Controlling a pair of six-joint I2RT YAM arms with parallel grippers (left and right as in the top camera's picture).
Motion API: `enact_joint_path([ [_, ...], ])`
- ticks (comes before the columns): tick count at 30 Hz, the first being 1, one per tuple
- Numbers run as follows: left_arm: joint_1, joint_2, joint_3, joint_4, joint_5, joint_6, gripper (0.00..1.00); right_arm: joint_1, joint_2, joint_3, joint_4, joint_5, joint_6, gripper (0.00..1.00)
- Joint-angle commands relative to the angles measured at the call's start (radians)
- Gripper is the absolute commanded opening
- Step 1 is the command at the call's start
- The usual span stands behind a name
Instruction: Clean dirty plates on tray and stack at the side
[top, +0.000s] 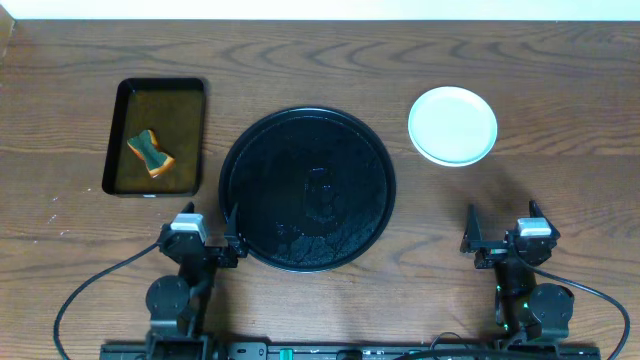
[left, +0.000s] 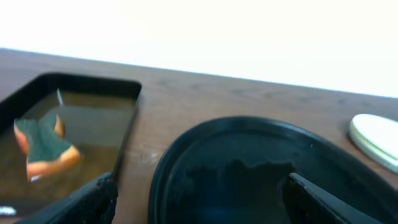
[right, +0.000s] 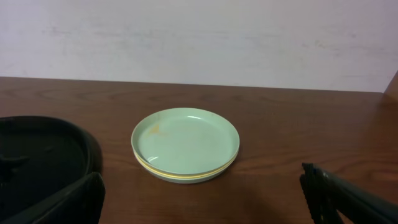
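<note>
The plates (top: 453, 124) sit in one stack on the table, right of the round black tray (top: 307, 188). In the right wrist view the stack (right: 185, 143) shows a mint plate on top with a small orange smear, a yellow rim under it and a pale rim at the bottom. The tray holds no plates; its dark surface also shows in the left wrist view (left: 249, 168). My left gripper (top: 205, 245) is open and empty at the tray's near left rim. My right gripper (top: 505, 238) is open and empty, near the table's front, apart from the stack.
A rectangular black tray (top: 155, 136) with brownish liquid and an orange-and-green sponge (top: 151, 152) stands at the left; it also shows in the left wrist view (left: 93, 118). Bare wooden table surrounds the stack.
</note>
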Motion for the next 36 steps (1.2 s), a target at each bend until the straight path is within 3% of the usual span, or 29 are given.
enact_joint_path([
  [1, -0.006, -0.040, -0.011, -0.045, 0.011, 0.018, 0.85, -0.009, -0.005, -0.002, -0.004, 0.002, -0.008, 0.99],
  [9, -0.006, -0.039, -0.011, -0.045, 0.010, 0.019, 0.85, -0.009, -0.005, -0.002, -0.004, 0.002, -0.008, 0.99],
  [16, -0.006, -0.039, -0.011, -0.046, 0.015, 0.154, 0.85, -0.009, -0.005, -0.002, -0.004, 0.002, -0.008, 0.99],
  [36, -0.005, -0.039, -0.011, -0.049, -0.007, 0.183, 0.85, -0.009, -0.005, -0.002, -0.004, 0.002, -0.008, 0.99],
])
